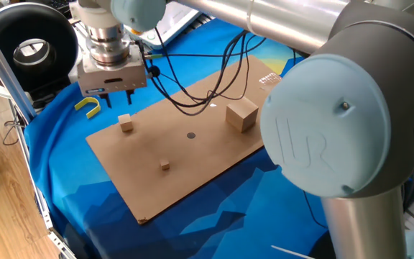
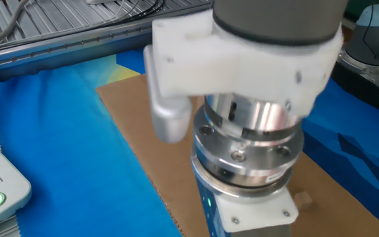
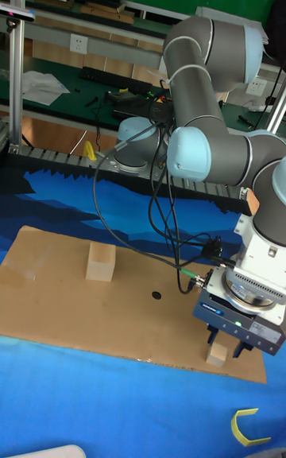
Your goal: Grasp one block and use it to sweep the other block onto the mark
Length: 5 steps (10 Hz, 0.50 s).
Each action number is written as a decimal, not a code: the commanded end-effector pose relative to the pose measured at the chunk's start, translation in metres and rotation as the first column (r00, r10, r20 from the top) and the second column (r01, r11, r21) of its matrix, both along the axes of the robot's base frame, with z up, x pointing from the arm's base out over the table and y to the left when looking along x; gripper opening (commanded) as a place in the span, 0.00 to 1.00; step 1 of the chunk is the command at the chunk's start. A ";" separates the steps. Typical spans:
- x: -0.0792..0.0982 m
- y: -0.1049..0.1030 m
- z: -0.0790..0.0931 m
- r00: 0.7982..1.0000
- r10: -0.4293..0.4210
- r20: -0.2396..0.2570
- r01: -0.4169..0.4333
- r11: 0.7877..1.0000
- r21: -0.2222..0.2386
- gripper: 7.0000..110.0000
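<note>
Hanging over the cardboard sheet (image 1: pixel 192 162), the gripper (image 1: pixel 118 94) is sitting just above the mid-sized pale cube (image 1: pixel 126 123), off toward the sheet's far-left corner. Its dark fingers (image 1: pixel 129 91) are pointing down with a gap between them, and nothing is sitting in that gap; the tips are not touching the cube. Taking that cube as the landmark, the tiniest cube (image 1: pixel 164 165) is lying well apart from it, toward the sheet's front edge. The dark dot (image 1: pixel 190 134) is lying to the right of the pale cube, out in the middle of the sheet, and the big tan cube (image 1: pixel 241 114) is standing farther right again, beyond the dot. A yellow hook-shaped piece (image 1: pixel 88 106) is resting on the blue cloth (image 1: pixel 63 165), just left of the pale cube.
</note>
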<state>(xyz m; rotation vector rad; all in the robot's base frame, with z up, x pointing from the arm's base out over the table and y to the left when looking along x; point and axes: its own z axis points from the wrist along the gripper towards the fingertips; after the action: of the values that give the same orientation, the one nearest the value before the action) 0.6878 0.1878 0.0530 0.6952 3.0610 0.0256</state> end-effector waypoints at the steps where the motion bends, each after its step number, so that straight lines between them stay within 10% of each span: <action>1: -0.010 -0.002 -0.013 1.000 -0.002 -0.009 0.002 1.000 -0.018 0.36; 5: -0.011 0.009 -0.022 1.000 -0.004 0.011 0.004 1.000 0.023 0.36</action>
<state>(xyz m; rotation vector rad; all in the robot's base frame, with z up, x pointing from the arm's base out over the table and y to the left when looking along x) 0.6788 0.1921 0.0368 0.6862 3.0583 0.0266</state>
